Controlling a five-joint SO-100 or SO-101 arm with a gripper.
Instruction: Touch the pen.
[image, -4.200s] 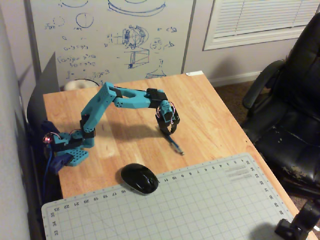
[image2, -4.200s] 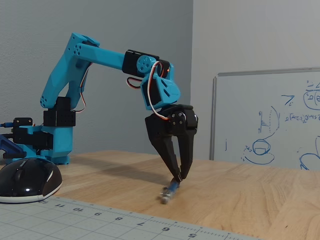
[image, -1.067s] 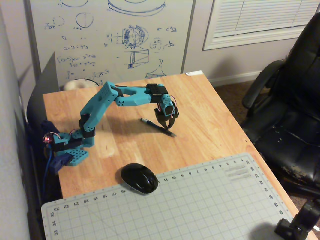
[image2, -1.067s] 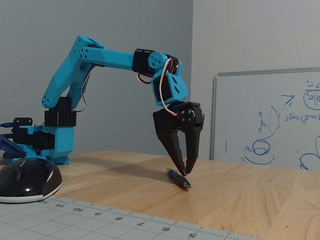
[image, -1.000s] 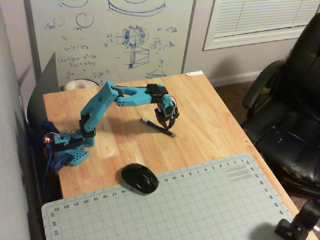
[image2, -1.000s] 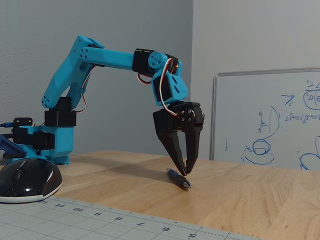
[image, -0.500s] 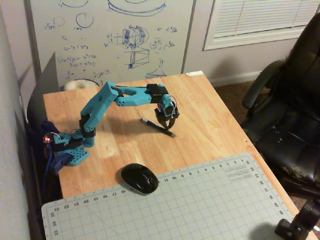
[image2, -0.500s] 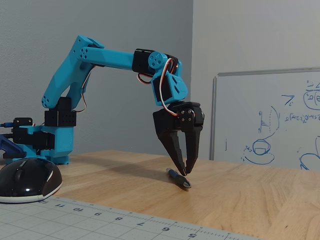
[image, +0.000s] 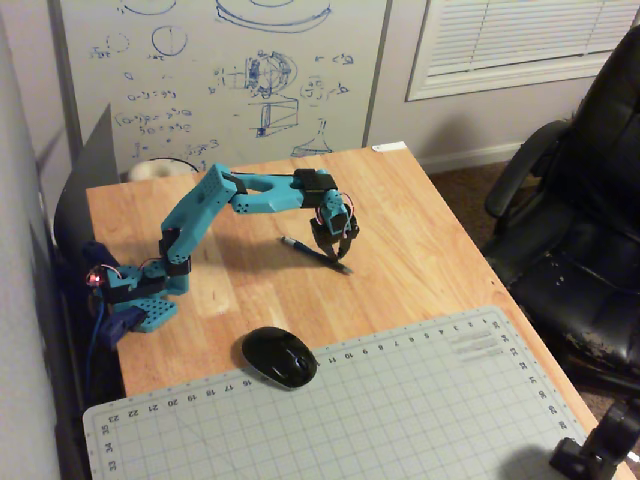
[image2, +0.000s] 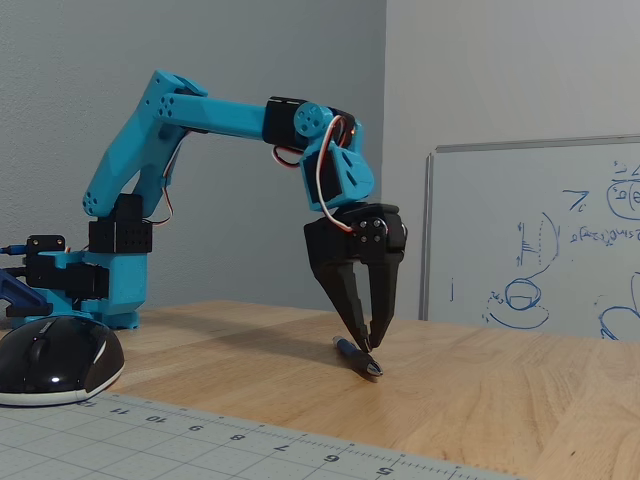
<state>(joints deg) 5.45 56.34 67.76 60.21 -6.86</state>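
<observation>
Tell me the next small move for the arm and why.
Probably a slight further descent. In the low fixed view the gripper hangs right over the pen lying on the wooden table, its nearly closed fingers at or just above the barrel. Contact can't be confirmed, so easing straight down should settle the touch.

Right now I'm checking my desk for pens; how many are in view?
1. The pen lies on the wooden table, under the pincer tips, beyond the mouse. None seems hidden.
</observation>
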